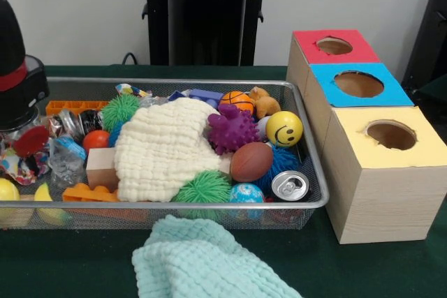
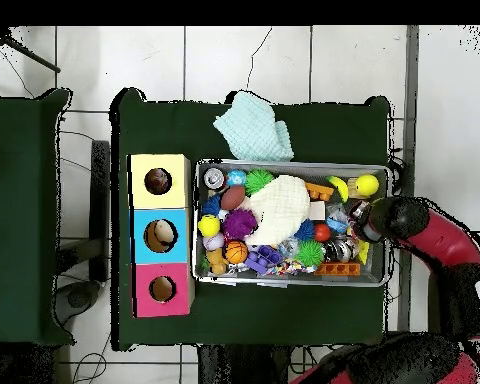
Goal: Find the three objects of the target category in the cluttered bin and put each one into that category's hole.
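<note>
Mint cloth (image 1: pixel 209 259) sits outside the bin (image 1: pixel 318 204), on the table at the front, so it's out of the search. I've got the arm (image 1: pixel 17 68) down over the bin's end farthest from the boxes; gripper (image 2: pixel 367 222) is buried in clutter, can't tell if it's apart or closed. A dotted bag (image 1: pixel 21 162) shows right under it, crumpled against the mesh wall, so I'd guess that's the target. Cream cloth (image 1: pixel 164 148) covers mid-bin and may hide others. Yellow hole (image 1: pixel 391 134) is the front box, well apart from the arm, full bin width to cross.
</note>
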Tool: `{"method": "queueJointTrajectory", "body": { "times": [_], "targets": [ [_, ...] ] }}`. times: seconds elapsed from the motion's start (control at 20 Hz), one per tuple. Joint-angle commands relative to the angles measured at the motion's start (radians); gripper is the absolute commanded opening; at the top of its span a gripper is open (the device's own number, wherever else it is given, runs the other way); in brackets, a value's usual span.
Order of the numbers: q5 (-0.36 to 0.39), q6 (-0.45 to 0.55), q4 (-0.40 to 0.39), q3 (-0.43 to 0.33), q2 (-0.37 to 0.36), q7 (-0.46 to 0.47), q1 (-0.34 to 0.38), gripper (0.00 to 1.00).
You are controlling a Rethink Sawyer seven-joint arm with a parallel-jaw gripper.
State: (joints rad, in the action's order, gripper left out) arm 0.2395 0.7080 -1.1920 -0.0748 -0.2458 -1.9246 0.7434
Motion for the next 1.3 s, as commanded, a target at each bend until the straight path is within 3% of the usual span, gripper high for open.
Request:
{"method": "queueJointTrajectory", "body": {
  "times": [0.05, 0.35, 0.65, 1.05, 1.3],
  "targets": [
    [0.049, -0.036, -0.027, -0.044, -0.033, 0.005, -0.099, 0.00],
    [0.012, 0.163, -0.037, -0.045, -0.180, 0.053, -0.152, 0.00],
    [0.003, 0.280, 0.002, -0.025, -0.238, 0.051, -0.191, 0.00],
    [0.018, 0.350, 0.025, -0.012, -0.256, 0.029, -0.207, 0.00],
    [0.014, 0.319, -0.062, -0.002, -0.300, 0.003, -0.204, 0.00]
  ]
}}
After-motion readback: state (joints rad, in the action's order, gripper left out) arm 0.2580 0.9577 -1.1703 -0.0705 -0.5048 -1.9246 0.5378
